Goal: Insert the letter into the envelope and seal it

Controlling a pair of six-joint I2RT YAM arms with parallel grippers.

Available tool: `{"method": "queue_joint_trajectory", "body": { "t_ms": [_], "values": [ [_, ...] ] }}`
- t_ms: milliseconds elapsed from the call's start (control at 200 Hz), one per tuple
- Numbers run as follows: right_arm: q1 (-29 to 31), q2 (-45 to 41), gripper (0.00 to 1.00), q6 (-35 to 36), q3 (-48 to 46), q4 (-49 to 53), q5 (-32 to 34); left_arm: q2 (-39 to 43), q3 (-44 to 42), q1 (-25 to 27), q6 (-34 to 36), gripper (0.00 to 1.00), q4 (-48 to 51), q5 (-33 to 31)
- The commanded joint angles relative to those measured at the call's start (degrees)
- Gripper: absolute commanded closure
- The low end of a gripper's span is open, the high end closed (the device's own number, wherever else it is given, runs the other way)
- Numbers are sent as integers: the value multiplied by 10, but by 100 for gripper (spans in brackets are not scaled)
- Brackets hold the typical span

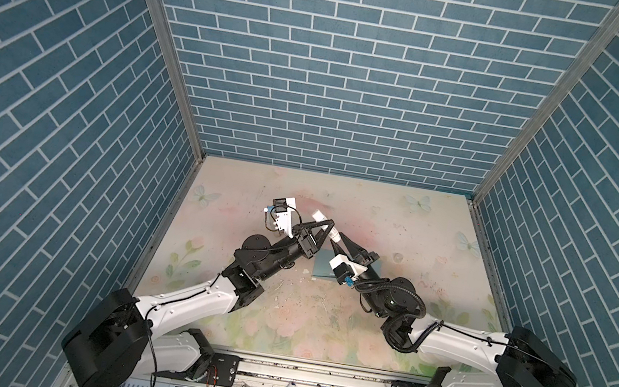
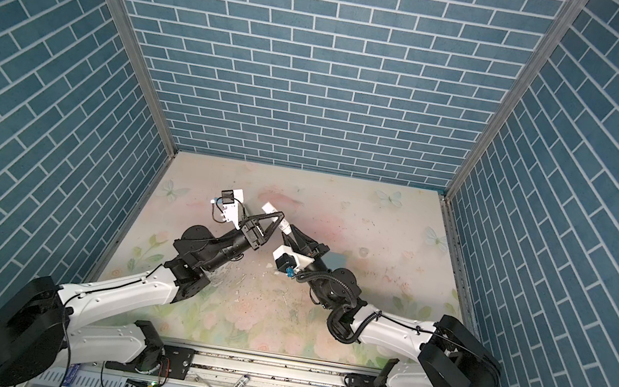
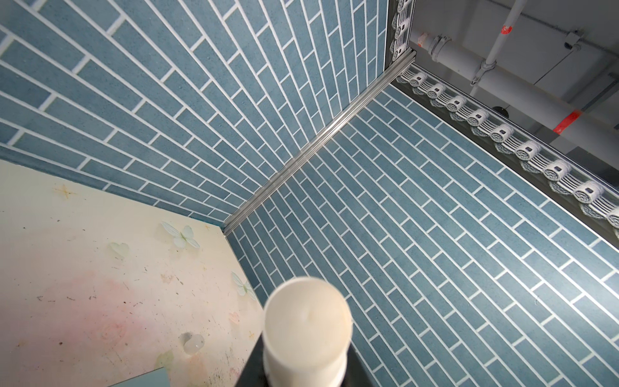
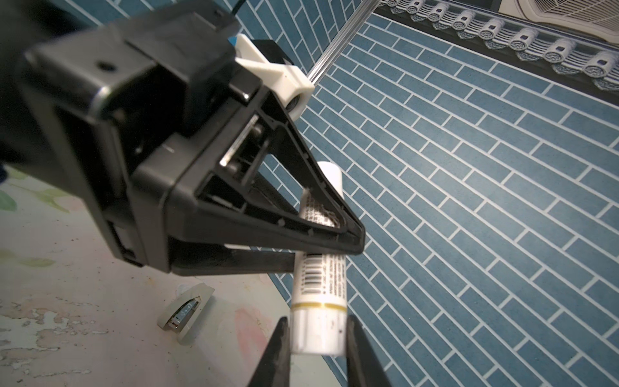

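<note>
- Two claws pinch one white glue stick (image 4: 318,288) in mid-air: left gripper (image 1: 330,225) clamped on its labelled barrel, right gripper (image 4: 316,331) closed narrowly on its plain end.
- Teal envelope (image 1: 323,269) lies flat on the table (image 1: 400,217) at the stick's five o'clock, partly under the right arm.

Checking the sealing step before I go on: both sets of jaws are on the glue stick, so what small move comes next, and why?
Probably the right gripper twists the glue stick's end, then opens to re-grip it. Its jaws clamp the end past the gold band, likely the turning base, while the left gripper grips the barrel.
</note>
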State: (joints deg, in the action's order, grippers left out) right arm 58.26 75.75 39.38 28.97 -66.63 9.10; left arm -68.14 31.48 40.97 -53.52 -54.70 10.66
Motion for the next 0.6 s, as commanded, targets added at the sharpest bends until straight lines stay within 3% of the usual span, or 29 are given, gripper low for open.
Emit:
{"method": "queue_joint_trajectory", "body": {
  "t_ms": [0, 155, 295, 400, 595],
  "values": [
    [-18, -39, 100, -132, 26, 13, -57, 5, 10, 2, 9, 100, -15, 13],
    [-109, -78, 100, -419, 43, 63, -208, 3, 8, 2, 15, 100, -29, 21],
    [-155, -76, 100, -603, 75, 86, -293, -1, 7, 2, 22, 100, -42, 30],
    [-179, -54, 100, -722, 92, 66, -337, -4, 5, 2, 23, 100, -57, 34],
    [-215, 11, 100, -901, 92, -75, -378, -7, 3, 2, 25, 100, -63, 37]
  ]
}}
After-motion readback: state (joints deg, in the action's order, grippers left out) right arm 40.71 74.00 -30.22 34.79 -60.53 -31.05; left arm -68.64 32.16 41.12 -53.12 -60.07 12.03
